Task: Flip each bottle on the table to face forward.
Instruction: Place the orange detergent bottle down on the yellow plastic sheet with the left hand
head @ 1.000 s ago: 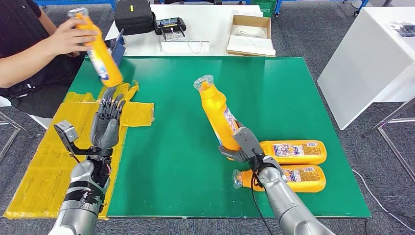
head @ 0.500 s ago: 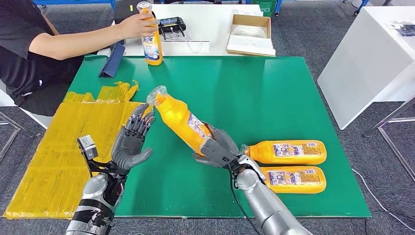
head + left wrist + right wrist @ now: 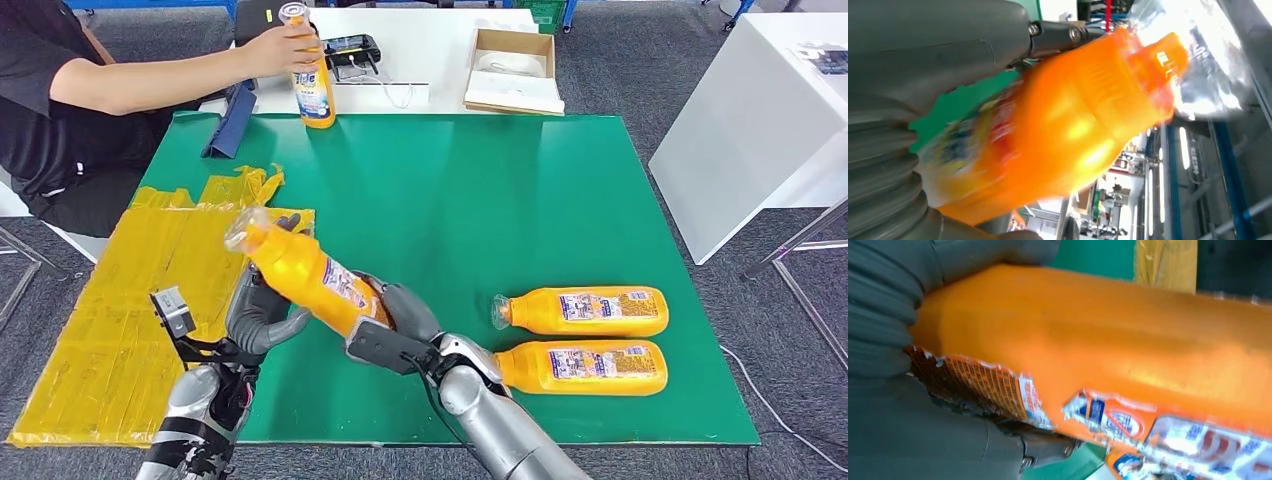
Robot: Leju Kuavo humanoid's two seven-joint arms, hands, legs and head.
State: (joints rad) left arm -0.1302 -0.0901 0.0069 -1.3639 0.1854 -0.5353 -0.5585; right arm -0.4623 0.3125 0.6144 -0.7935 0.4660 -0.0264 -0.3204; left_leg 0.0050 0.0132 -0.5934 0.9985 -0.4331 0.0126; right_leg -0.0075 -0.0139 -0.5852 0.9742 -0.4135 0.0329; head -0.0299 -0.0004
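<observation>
Passing a bottle from hand to hand looks to be the step under way, judged from how both hands meet on it. At the far left a person in a black top (image 3: 60, 110) stands an upright orange bottle (image 3: 315, 85) at the far edge of the green table mat (image 3: 520, 190), gripping it near the cap. Nearer the robot lies a crinkled yellow plastic sheet (image 3: 110, 310). Over its inner edge the left hand (image 3: 262, 312) has its fingers (image 3: 275, 328) open under the tilted orange plastic detergent bottle (image 3: 305, 280); the left wrist view shows the bottle lying against the palm, but the grasp has not closed yet. The right hand (image 3: 395, 335) clasps the bottle's base firmly, fingers wrapped round it. To the right, two more orange bottles (image 3: 590, 335) lie on their sides, labels up, well apart from the hands.

The next move calls for the left hand to close securely before the right lets go, then for turning the label forward.

Compared with half a second ago, the held bottle has swung further left and lower, its cap now above the yellow sheet, and the left hand, then spread apart beside the cap, now touches the bottle.
</observation>
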